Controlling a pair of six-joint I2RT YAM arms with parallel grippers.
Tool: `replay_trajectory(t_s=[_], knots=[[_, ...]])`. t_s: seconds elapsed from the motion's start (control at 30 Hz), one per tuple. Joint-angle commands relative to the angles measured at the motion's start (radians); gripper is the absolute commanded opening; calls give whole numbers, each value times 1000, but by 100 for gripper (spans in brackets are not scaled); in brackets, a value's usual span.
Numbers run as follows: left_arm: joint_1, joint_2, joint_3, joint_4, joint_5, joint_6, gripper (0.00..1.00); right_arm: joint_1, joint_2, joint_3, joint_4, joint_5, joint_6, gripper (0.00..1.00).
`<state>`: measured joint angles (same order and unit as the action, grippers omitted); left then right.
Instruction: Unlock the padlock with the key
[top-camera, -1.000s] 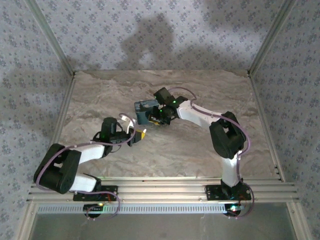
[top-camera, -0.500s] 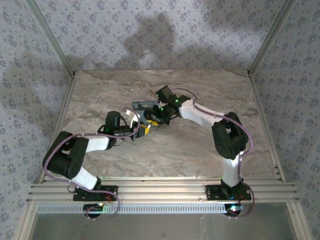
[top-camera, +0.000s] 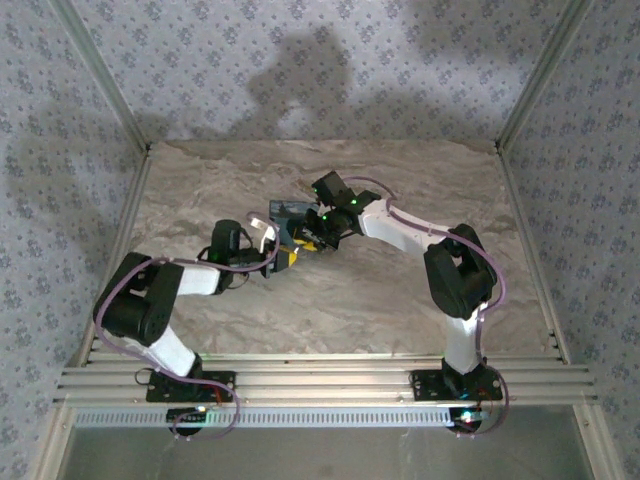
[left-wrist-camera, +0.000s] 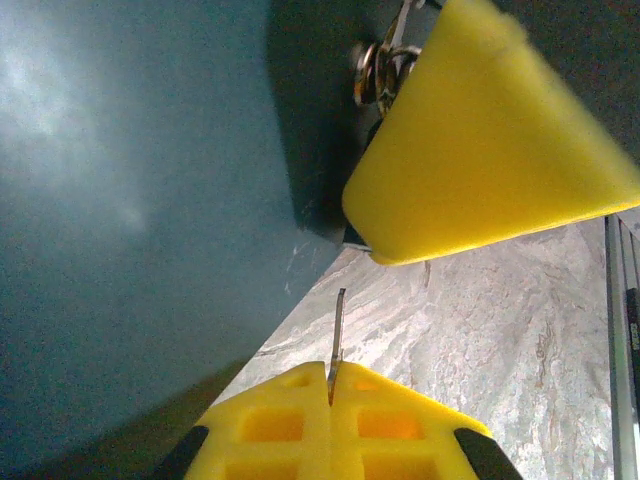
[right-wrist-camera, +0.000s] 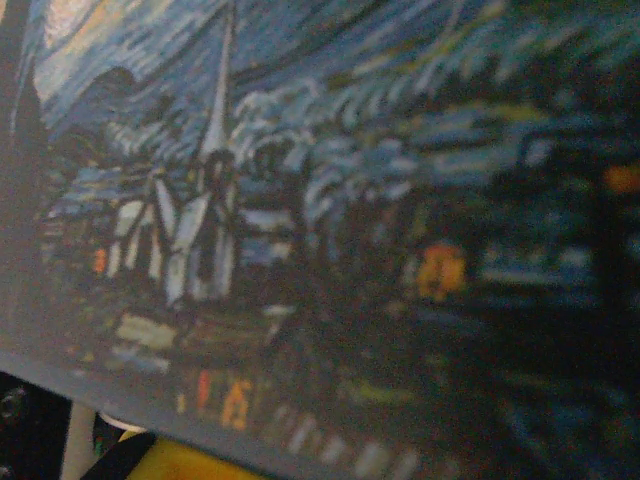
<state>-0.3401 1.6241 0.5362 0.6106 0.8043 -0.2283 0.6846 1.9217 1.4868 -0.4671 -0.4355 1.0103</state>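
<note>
My left gripper (left-wrist-camera: 330, 378) is shut on the key (left-wrist-camera: 337, 330), whose thin metal blade sticks out between the yellow pads. It points toward the dark blue box (left-wrist-camera: 130, 200). The padlock (left-wrist-camera: 378, 70), a small metal piece with a brassy glint, peeks out at the box's front. It is partly hidden behind a yellow finger (left-wrist-camera: 480, 150) of my right gripper, which clamps there. From above, the left gripper (top-camera: 283, 257) sits just left of the right gripper (top-camera: 312, 238), both at the box (top-camera: 284, 212). The right wrist view sees the painted box lid (right-wrist-camera: 350, 200) close up, above one yellow finger (right-wrist-camera: 180, 465).
The marble-patterned table (top-camera: 350, 300) spreads out around the box. Patterned walls and metal frame posts (top-camera: 525, 100) enclose it on three sides. An aluminium rail (top-camera: 330, 380) runs along the near edge.
The left arm has reached forward and right, bringing the key up to the box. The right gripper and box have barely moved.
</note>
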Motion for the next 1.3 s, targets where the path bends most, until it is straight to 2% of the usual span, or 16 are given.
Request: replay_trajectory(t_s=[0.0,0.67,0.83,1.07,1.2,1.23,1.27], knots=[[3,8,28,57,26,12,0,2,-44,-3,24,-40,13,0],[-2,-44,30,43,20,16,0,9,-38,-8,9,27,-7,0],[-2,-70,-4,-51,-44,24,0,3,-15,-15,30,119,-51,0],[-2,-146,-91,-165,-169,-69,0,15,76,-47,96,318,-135,0],[-2,-215,-109,-245,-218,-68,0,33,134,-44,114,386,-168,0],[-2,-241,-110,-270,-231,-60,0,37,141,-45,110,395,-171,2],[-3,-267,-108,-297,-239,-48,0,40,139,-45,104,401,-170,13]])
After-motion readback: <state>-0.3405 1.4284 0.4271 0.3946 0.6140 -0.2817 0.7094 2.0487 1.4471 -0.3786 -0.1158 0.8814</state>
